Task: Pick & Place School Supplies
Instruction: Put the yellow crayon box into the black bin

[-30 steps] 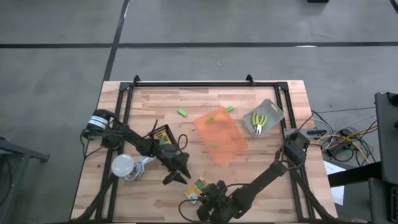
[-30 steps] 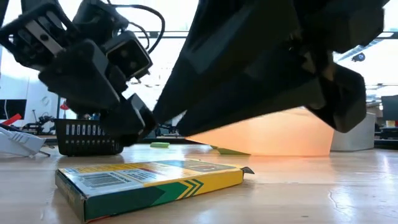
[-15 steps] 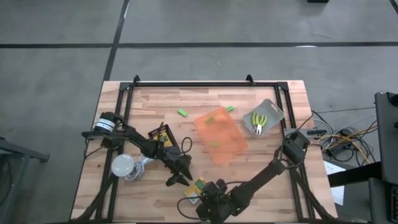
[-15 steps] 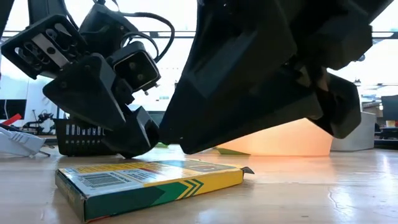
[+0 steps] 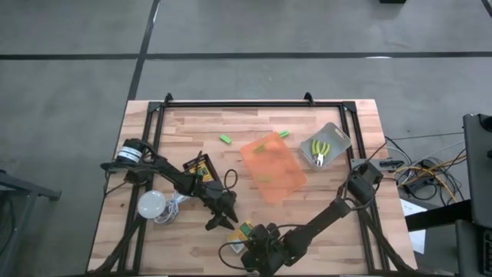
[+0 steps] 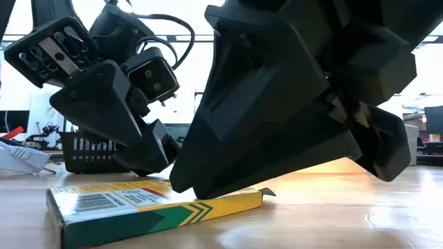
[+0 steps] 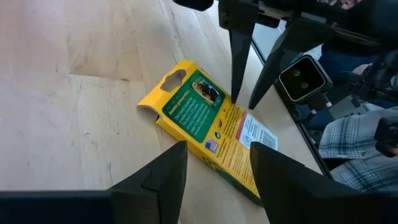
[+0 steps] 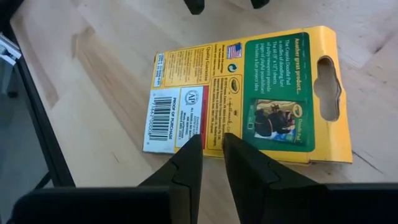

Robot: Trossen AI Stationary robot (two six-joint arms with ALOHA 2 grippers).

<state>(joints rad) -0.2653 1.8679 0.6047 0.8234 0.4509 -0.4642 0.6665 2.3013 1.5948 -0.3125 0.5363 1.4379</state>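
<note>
A yellow-and-green crayon box [image 5: 246, 230] lies flat near the table's near edge, back face up [image 8: 249, 93]. My right gripper [image 8: 211, 149] points down onto it with its fingers a narrow gap apart. My left gripper [image 7: 214, 165] is open and hovers just left of the box [image 7: 211, 124], touching nothing. A second crayon box [image 5: 198, 168] lies beside the left arm. Two green blocks [image 5: 225, 139] [image 5: 284, 134] rest on the wood. Yellow-handled tools [image 5: 320, 148] lie in a grey tray. My right gripper comes from above, slanting from the table's near-right side. Its fingertips [image 7: 236, 93] rest on the box's upper face [image 8: 211, 127], near the middle of one long edge. In the low view a finger [image 6: 208, 187] touches the top of the box [image 6: 152, 207], which stays on the table.
An orange translucent tray [image 5: 273, 165] sits mid-table, and a white bulb with cord [image 5: 151, 204] lies by the left arm. A black frame [image 5: 254, 102] rims the table. The two grippers stand close together over the box, and bare wood lies to the right.
My right gripper has come down toward the near-left until its fingers meet the crayon box. The box has slid a little toward the table's left, still flat. My left gripper dropped lower beside the box early in this second, then held still.
</note>
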